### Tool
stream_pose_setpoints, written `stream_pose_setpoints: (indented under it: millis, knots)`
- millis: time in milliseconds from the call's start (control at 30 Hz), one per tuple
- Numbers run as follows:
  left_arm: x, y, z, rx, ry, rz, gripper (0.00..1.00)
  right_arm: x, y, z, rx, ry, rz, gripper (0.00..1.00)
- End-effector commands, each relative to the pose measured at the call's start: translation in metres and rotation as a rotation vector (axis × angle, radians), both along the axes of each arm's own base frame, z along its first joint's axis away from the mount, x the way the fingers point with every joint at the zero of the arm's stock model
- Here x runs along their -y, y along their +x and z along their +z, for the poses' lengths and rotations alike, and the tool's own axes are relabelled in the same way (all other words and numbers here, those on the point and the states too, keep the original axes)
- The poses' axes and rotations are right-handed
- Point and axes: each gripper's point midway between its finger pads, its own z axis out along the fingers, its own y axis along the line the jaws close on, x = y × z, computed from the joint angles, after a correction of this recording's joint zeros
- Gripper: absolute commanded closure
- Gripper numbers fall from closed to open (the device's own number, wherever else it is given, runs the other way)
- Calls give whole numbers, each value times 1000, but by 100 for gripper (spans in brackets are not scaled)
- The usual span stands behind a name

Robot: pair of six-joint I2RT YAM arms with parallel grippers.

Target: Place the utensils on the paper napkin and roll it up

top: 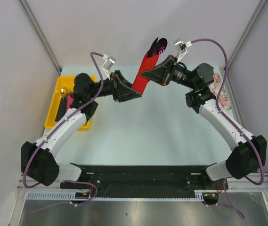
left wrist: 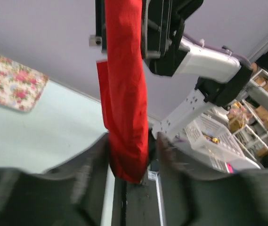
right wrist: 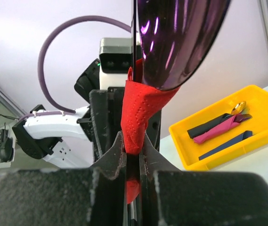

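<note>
The red paper napkin (top: 144,73) is seen rolled into a tube and held in the air above the far part of the desk (top: 148,132), tilted so that its upper end leans to the right. Utensils (top: 158,47) are wrapped inside it, and their dark ends project from the upper opening. 1 of them is shown in the right wrist view as a glossy purple spoon bowl (right wrist: 181,42). The roll is pinched by the right gripper (right wrist: 133,155), whose 2 jaws are closed tight on the red paper. The lower end of the roll is flanked by the 2 fingers of the left gripper (left wrist: 131,146); whether it is pressed by them cannot be told. A yellow tray (top: 51,106) is set at the desk's left edge, and cutlery rolled up in black, pink and dark blue napkins is laid in it. A floral sheet (top: 221,96) is laid at the right edge.
</note>
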Motion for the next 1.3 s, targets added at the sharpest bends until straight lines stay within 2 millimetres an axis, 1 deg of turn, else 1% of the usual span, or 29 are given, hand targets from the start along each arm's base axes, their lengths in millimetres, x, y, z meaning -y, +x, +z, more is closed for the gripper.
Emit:
stream_pose_setpoints:
  millis: [0, 33, 67, 100, 133, 167, 200, 233, 300, 333, 400, 500, 533, 600, 767, 833, 900, 933, 967, 1000, 1033, 1100, 1133, 1200, 1233, 1267]
  knots:
    - [-13, -11, 13, 105, 27, 47, 39, 8, -7, 39, 110, 78, -39, 100]
    - [-16, -6, 2, 65, 77, 89, 36, 8, -9, 38, 108, 75, -34, 100]
    - [-20, 3, 9, 160, 89, 159, 35, 8, -9, 36, 102, 73, -32, 100]
    - [-25, 1, 15, 202, 92, 185, 32, 8, -10, 35, 101, 73, -28, 100]
    - [-27, 2, 15, 213, 103, 205, 31, 7, -10, 33, 96, 71, -21, 100]
    - [-29, 2, 20, 252, 103, 224, 31, 7, -12, 34, 97, 73, -19, 100]
    - [-29, 3, 19, 246, 112, 226, 30, 6, -12, 33, 96, 72, -16, 100]
    - [-30, 4, 22, 265, 118, 235, 30, 6, -14, 32, 96, 70, -11, 100]
    - [-30, 8, 22, 258, 124, 250, 31, 6, -15, 31, 93, 70, -7, 100]
    - [-31, 7, 25, 263, 116, 252, 30, 5, -16, 31, 92, 69, -3, 100]
    - [-29, 4, 35, 282, 88, 238, 30, 4, -18, 29, 93, 67, 3, 100]
    - [-24, 5, 39, 245, 66, 215, 29, 1, -22, 28, 86, 68, 18, 100]
    - [-22, 6, 37, 219, 61, 209, 29, 1, -23, 28, 87, 70, 24, 100]
    - [-18, 6, 39, 214, 48, 198, 29, 0, -25, 28, 86, 72, 34, 100]
    - [-3, -3, 39, 172, 20, 125, 35, -4, -32, 27, 80, 72, 59, 100]
    - [0, -5, 35, 136, 17, 108, 36, -6, -34, 26, 79, 68, 71, 100]
    - [1, -7, 37, 114, -8, 99, 38, -6, -35, 25, 79, 63, 79, 100]
    - [2, -5, 32, 96, -9, 101, 39, -7, -36, 25, 78, 63, 82, 100]
    - [3, -6, 34, 102, -22, 97, 40, -7, -36, 24, 77, 62, 84, 100]
    - [3, -7, 32, 85, -27, 91, 41, -8, -36, 23, 74, 59, 89, 100]
    - [6, -10, 33, 92, -31, 79, 49, -8, -36, 23, 74, 59, 93, 100]
    - [8, -11, 29, 92, -24, 72, 60, -8, -35, 22, 72, 56, 94, 100]
    - [10, -13, 27, 94, -22, 61, 71, -9, -36, 22, 77, 56, 95, 100]
    - [13, -13, 17, 85, 11, 51, 79, -9, -34, 21, 78, 54, 92, 100]
    - [13, -14, 10, 64, 28, 44, 90, -10, -34, 21, 86, 49, 90, 100]
    - [13, -13, 7, 59, 35, 41, 96, -10, -32, 19, 85, 43, 87, 100]
